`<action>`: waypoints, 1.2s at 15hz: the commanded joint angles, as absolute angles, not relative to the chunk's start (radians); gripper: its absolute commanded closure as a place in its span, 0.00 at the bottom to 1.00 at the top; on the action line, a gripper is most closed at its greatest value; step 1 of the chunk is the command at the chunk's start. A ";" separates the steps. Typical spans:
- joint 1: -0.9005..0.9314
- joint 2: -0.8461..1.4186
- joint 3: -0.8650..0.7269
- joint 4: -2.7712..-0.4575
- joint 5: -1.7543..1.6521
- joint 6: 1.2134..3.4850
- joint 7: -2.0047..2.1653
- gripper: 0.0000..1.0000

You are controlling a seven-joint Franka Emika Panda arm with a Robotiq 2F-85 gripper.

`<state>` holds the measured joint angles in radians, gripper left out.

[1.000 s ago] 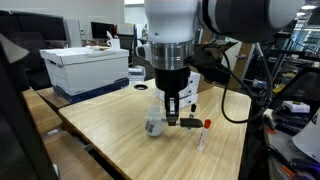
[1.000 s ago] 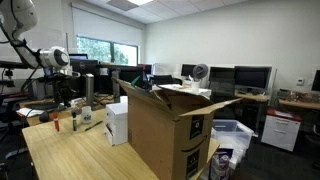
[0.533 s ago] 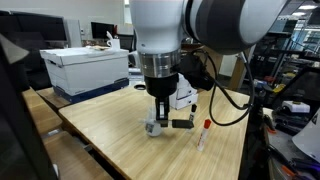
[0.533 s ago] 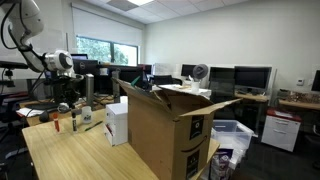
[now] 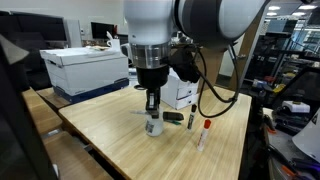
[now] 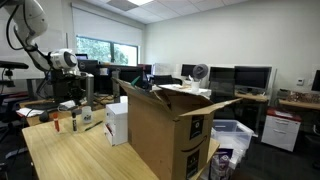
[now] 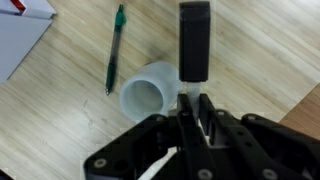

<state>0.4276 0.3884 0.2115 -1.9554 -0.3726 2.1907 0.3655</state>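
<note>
My gripper [image 7: 193, 100] hangs just above a translucent white cup [image 7: 148, 95] that stands upright on the wooden table. In an exterior view the gripper [image 5: 152, 108] is right over the cup [image 5: 153, 125]. The jaws are nearly together, with a slim white object, apparently a marker, clamped between them. A black block-like thing [image 7: 193, 40] sticks out from the jaws just past the cup; it also shows in an exterior view [image 5: 190, 121]. A green pen [image 7: 113, 50] lies beside the cup. A white marker with a red cap [image 5: 203, 133] stands upright further off.
A white lidded box [image 5: 85, 70] stands beside the wooden table, and a smaller white box [image 5: 180, 92] at the back of the table [image 5: 110, 140]. A large open cardboard box [image 6: 165, 130] stands on the table's other end. Desks with monitors fill the room behind.
My gripper has moved sideways with the black thing to above the cup. The pen and red-capped marker stay where they were.
</note>
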 commanded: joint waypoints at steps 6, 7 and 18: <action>0.449 0.397 0.177 -1.917 -0.518 2.136 0.323 0.93; 0.449 0.399 0.178 -1.917 -0.528 2.135 0.322 0.93; 0.441 0.432 0.174 -1.908 -0.604 2.096 0.256 0.93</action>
<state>0.4378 0.4196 0.1802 -1.9265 -0.5788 2.1254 0.2941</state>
